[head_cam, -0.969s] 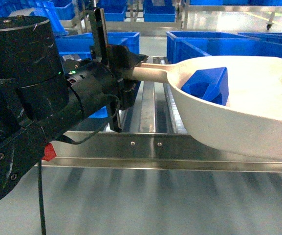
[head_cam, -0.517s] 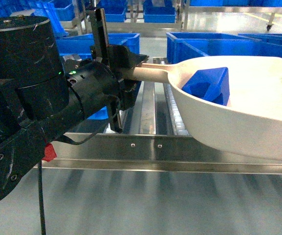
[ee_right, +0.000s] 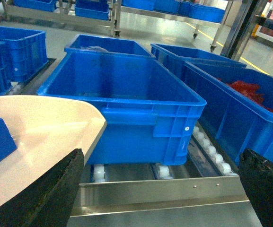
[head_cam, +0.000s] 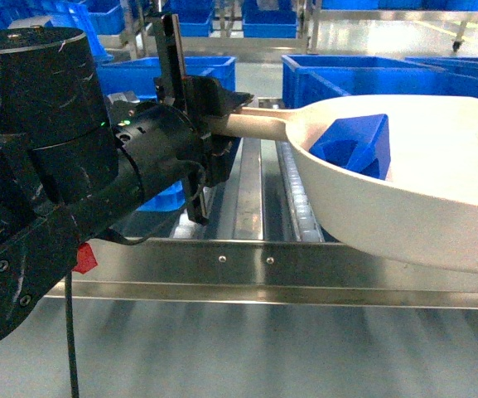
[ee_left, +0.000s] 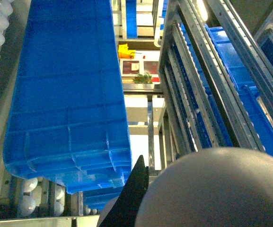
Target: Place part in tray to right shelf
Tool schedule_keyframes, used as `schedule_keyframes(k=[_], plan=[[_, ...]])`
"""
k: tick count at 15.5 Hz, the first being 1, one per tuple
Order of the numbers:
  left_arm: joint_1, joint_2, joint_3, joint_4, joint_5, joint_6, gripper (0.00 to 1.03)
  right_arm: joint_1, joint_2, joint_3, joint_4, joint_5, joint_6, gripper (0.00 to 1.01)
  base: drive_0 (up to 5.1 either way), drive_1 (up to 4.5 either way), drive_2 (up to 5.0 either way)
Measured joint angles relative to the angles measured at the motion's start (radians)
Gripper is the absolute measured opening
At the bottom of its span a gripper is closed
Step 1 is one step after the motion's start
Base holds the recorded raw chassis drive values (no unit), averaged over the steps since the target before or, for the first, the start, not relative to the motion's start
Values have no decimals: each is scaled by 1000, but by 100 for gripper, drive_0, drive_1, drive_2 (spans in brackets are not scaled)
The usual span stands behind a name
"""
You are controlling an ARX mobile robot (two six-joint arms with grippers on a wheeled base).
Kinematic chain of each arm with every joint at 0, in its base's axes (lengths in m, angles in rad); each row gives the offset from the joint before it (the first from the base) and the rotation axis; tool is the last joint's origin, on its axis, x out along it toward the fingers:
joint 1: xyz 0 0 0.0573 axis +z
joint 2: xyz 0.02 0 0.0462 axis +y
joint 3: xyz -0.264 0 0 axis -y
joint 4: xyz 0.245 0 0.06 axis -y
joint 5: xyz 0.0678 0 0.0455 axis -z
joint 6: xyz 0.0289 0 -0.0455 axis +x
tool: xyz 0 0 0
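Head view, left side: my left arm fills the frame, its gripper (head_cam: pixel 222 116) pinched on the handle of the one tray (head_cam: pixel 437 166), which it holds out to the right above the shelf (head_cam: pixel 263 261).

One blue part (head_cam: pixel 354 148) lies inside the tray, tilted against the near end of the scoop by the handle.

Two rivets show on the shelf's front rail. Behind the rail run lanes of white rollers (head_cam: pixel 301 199).

Left wrist view: one blue crate (ee_left: pixel 70 94) seen from its side, and the tray's rounded back low in the frame.

Right wrist view: tray edge at left with a corner of the part. I count five crates on the rollers; the far-right crate (ee_right: pixel 240 104) holds red pieces. The right gripper (ee_right: pixel 164 189) has two dark fingers (ee_right: pixel 46 194) spread wide, holding nothing.
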Motion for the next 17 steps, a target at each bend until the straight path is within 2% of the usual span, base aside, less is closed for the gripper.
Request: schedule_keyframes(k=[17], plan=[[0,0,0,0,-1,0,13,0,0,0,0,0,0,98,0,0,0]])
